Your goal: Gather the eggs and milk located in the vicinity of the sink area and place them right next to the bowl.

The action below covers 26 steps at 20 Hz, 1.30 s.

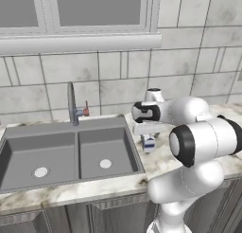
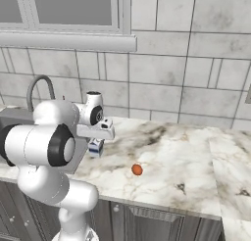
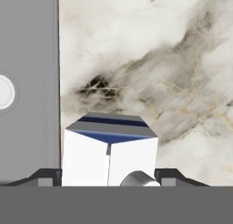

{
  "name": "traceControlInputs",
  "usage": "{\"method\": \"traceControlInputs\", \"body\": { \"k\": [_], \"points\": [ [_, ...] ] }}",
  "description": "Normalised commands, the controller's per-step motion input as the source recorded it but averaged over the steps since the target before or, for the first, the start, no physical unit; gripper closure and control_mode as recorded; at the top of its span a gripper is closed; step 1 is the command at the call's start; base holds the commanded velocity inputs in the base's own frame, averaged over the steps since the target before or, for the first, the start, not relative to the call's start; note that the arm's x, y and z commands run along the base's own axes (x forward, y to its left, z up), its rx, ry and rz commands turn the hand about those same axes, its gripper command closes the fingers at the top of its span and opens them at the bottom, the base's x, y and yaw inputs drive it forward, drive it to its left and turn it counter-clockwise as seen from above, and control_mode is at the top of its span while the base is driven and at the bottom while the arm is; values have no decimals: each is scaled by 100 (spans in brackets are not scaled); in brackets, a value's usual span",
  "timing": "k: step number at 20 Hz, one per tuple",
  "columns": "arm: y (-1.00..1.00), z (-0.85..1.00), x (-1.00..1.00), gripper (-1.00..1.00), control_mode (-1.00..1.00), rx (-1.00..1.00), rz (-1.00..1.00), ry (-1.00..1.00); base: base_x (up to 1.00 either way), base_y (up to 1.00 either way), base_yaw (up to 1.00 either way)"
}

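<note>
Counter: you face a marbled worktop (image 2: 166, 152) under a grey tiled wall (image 2: 196, 63).
Sink (image 1: 71, 154): left of the arm.
Milk (image 3: 109, 157): upright beside the sink.
Gripper (image 3: 109, 180): fingers flank the milk; contact unclear.
Right base view: egg (image 2: 137, 170) lies apart, nearer you.

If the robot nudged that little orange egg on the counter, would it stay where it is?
Probably not. The egg is rounded and lies loose on the flat, glossy marble counter, so a push would likely send it rolling, perhaps in a curve. Nothing stands close by to stop it. It looks small and smooth, so it may also slip in a grip.
</note>
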Motion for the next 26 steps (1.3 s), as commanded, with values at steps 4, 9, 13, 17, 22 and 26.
{"method": "traceControlInputs", "body": {
  "k": [4, 9, 13, 17, 22, 26],
  "points": [
    [12, 0, 0, 100, -100, 0, -4, 0, 0, 0, 0],
    [0, 5, 0, 100, -100, 0, 0, 0, 0, 0, 0],
    [0, 63, -22, 100, -100, 0, -1, 9, 0, 0, 0],
    [-3, 74, -49, 100, -100, 0, -4, 18, 0, 0, 0],
    [-1, 61, -68, 100, -100, 0, -3, 15, 0, 0, 0],
    [0, 50, -74, 100, -100, 0, 0, 7, 0, 0, 0]
  ]
}}
